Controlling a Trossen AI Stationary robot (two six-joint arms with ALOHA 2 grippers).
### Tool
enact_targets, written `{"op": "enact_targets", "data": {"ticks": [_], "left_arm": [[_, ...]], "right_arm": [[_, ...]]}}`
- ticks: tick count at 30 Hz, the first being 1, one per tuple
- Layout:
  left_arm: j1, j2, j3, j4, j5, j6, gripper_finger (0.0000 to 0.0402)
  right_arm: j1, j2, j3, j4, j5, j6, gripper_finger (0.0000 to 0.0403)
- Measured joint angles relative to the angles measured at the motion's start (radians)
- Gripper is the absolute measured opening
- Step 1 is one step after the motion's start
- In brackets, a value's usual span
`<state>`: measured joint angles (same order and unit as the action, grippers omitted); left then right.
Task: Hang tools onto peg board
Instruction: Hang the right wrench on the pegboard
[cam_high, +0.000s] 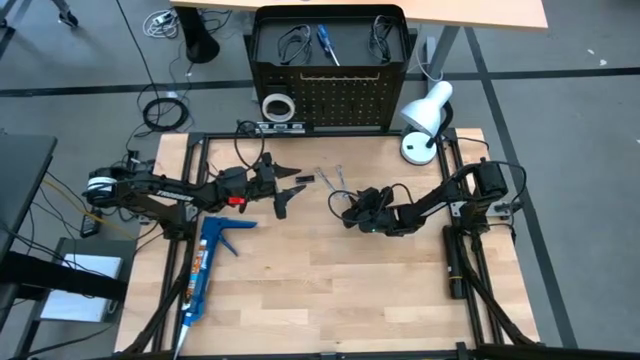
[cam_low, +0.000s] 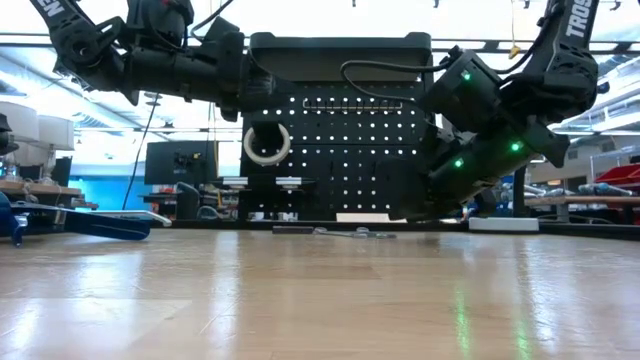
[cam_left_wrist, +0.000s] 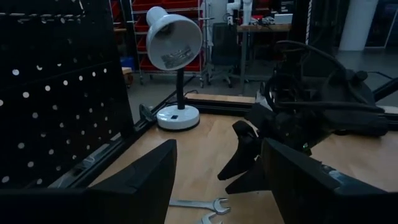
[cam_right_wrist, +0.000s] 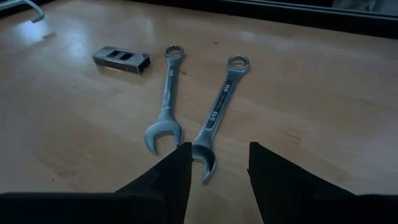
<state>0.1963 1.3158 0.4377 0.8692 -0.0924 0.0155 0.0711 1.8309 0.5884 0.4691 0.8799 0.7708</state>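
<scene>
we see two silver wrenches lying flat on the table (cam_high: 400, 300), side by side, between the two arms and in front of the peg board (cam_high: 340, 95). in the right wrist view the nearer wrench (cam_right_wrist: 217, 115) has its open end just at the tips of the right gripper (cam_right_wrist: 214, 165), and the other wrench (cam_right_wrist: 166, 99) lies close beside it, not touching. a small grey block (cam_right_wrist: 121, 59) rests a little further away.

the right gripper stands with its fingers apart and holds nothing; it is low over the table and points at the open end of the nearer wrench. we judge the step in hand is to pick up this wrench.

to do it well, we would centre the fingers across the thin shank, not over the wide head, and come down until the tips almost touch the wood — the wrench is flat and can slip away. we must also stay clear of the second wrench.

the left gripper (cam_high: 283, 190) waits open and empty, above the table to the left of the wrenches. the tape ring (cam_high: 277, 105) already hangs on the board.
</scene>
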Motion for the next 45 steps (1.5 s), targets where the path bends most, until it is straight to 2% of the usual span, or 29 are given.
{"op": "enact_targets", "data": {"ticks": [7, 11, 13, 18, 24, 31, 37, 45], "left_arm": [[0.000, 0.000, 0.000, -0.013, -0.008, 0.037, 0.0240], [0.000, 0.000, 0.000, -0.073, -0.015, 0.098, 0.0240], [0.000, 0.000, 0.000, -0.122, -0.053, 0.140, 0.0240], [0.001, 0.000, 0.000, -0.194, -0.185, 0.184, 0.0240], [0.000, 0.000, 0.000, -0.149, -0.128, 0.161, 0.0240], [0.000, 0.000, 0.000, -0.142, -0.097, 0.148, 0.0240], [0.000, 0.000, 0.000, -0.132, -0.097, 0.148, 0.0240], [0.000, 0.000, 0.000, -0.130, -0.092, 0.147, 0.0240]], "right_arm": [[-0.015, 0.000, 0.000, -0.025, -0.022, -0.019, 0.0163], [-0.036, -0.023, -0.001, -0.047, -0.106, -0.030, 0.0168], [-0.041, -0.057, -0.001, -0.084, -0.145, -0.050, 0.0171], [-0.042, -0.142, -0.001, -0.119, -0.143, -0.074, 0.0181], [-0.061, -0.108, -0.001, -0.104, -0.192, -0.126, 0.0192], [-0.078, -0.040, 0.000, 0.037, -0.201, -0.180, 0.0222], [-0.124, -0.014, 0.017, 0.017, -0.241, -0.213, 0.0236], [-0.181, -0.015, 0.018, 0.016, -0.374, -0.223, 0.0229]]}}
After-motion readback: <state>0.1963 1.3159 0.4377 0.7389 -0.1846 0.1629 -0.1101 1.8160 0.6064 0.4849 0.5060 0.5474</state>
